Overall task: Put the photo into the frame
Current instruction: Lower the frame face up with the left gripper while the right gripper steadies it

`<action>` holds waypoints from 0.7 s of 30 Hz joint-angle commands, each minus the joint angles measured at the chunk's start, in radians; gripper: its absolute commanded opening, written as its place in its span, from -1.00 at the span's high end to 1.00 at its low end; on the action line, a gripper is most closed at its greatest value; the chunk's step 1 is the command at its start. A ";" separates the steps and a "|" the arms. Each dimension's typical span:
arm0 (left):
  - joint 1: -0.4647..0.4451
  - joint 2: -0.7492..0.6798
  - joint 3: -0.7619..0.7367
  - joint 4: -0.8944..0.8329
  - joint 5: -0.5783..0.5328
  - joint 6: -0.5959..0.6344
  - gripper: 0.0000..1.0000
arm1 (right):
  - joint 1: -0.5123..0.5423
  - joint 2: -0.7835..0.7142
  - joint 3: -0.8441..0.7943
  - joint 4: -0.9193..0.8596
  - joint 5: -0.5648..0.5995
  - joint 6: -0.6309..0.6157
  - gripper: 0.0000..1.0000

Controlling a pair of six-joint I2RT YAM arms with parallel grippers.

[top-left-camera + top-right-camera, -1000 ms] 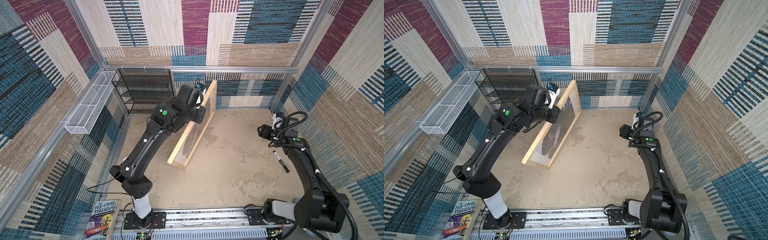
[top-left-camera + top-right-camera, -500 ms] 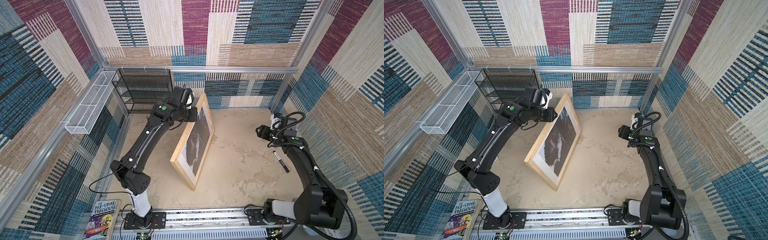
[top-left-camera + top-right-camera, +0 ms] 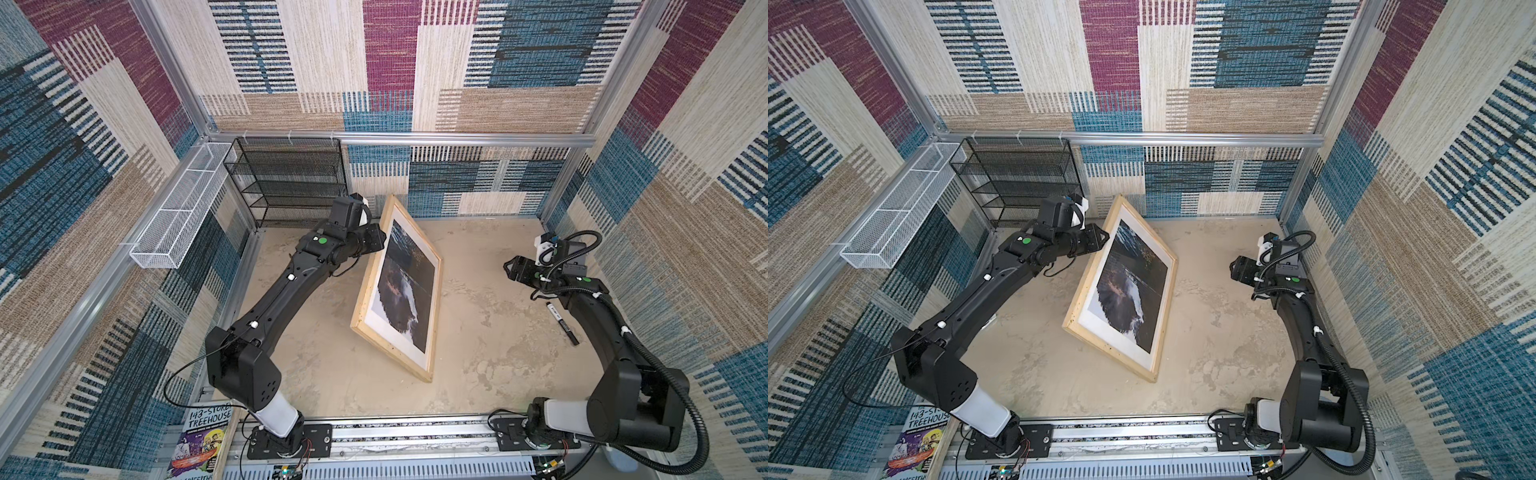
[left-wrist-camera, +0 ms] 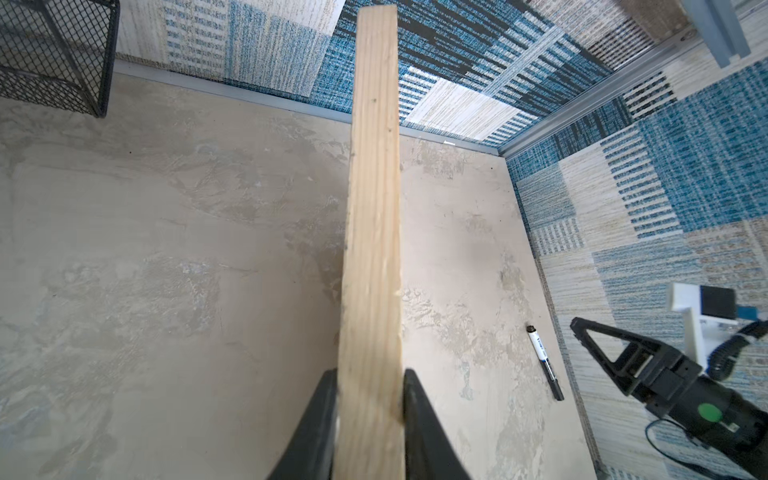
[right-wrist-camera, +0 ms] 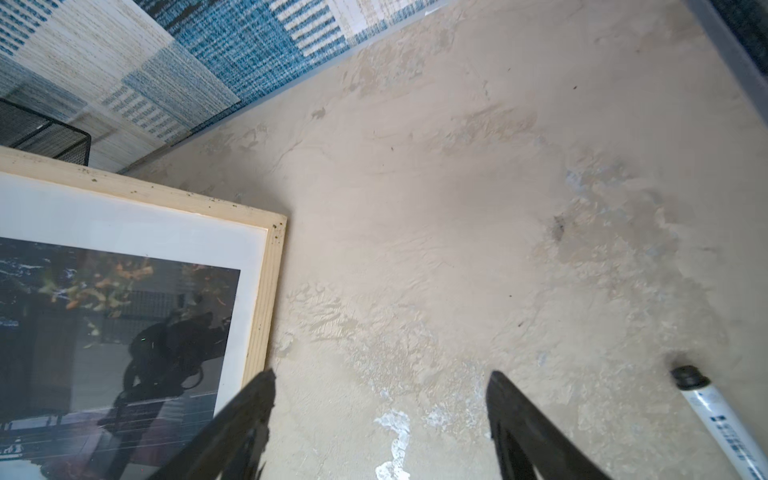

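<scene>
The frame (image 3: 365, 291) of pale wood stands tilted at mid-table, its right long edge on the table and its left long edge raised. The photo (image 3: 405, 291), dark cliffs and a white waterfall with a white border, sits inside it, seen in both top views (image 3: 1129, 286). My left gripper (image 3: 380, 241) is shut on the raised edge near the far corner. In the left wrist view the wood strip (image 4: 372, 208) runs between the jaws of the left gripper (image 4: 370, 374). My right gripper (image 3: 510, 266) hovers open and empty at the right, apart from the frame (image 5: 266, 282).
A black marker (image 3: 562, 323) lies on the table near the right wall, beside the right arm. A black mesh shelf (image 3: 286, 178) stands at the back left, with a white wire basket (image 3: 178, 216) on the left rail. A book (image 3: 199, 436) lies at the front left.
The left arm has swung the frame from nearly upright down to a lower tilt, so the photo now faces up. The right gripper's jaws have opened wider.
</scene>
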 commanded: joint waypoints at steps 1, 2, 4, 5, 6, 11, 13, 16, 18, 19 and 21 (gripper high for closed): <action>0.005 -0.031 -0.084 0.149 -0.022 -0.022 1.00 | 0.003 0.028 -0.046 0.114 -0.119 0.047 -0.67; 0.004 -0.037 -0.109 0.170 -0.023 -0.024 1.00 | 0.003 0.038 -0.066 0.144 -0.147 0.060 -0.68; 0.007 -0.045 -0.152 0.205 -0.021 -0.027 1.00 | 0.017 0.070 -0.100 0.192 -0.174 0.077 -0.68; 0.007 -0.049 -0.173 0.221 -0.020 -0.028 1.00 | 0.027 0.085 -0.110 0.210 -0.172 0.084 -0.68; 0.007 -0.052 -0.197 0.242 -0.020 -0.032 1.00 | 0.041 0.106 -0.118 0.221 -0.169 0.089 -0.67; 0.008 -0.083 -0.364 0.390 -0.023 -0.040 1.00 | 0.104 0.177 -0.140 0.273 -0.147 0.109 -0.46; 0.008 -0.104 -0.438 0.441 -0.045 -0.031 1.00 | 0.113 0.194 -0.148 0.290 -0.138 0.115 -0.43; 0.012 -0.127 -0.552 0.531 -0.074 -0.033 1.00 | 0.116 0.225 -0.157 0.314 -0.166 0.118 -0.43; 0.019 -0.123 -0.594 0.571 -0.058 -0.042 1.00 | 0.123 0.251 -0.163 0.329 -0.186 0.122 -0.46; 0.019 -0.118 -0.607 0.585 -0.054 -0.046 0.96 | 0.124 0.261 -0.169 0.343 -0.194 0.126 -0.50; 0.022 -0.106 -0.622 0.602 -0.043 -0.047 0.78 | 0.125 0.277 -0.177 0.364 -0.213 0.134 -0.57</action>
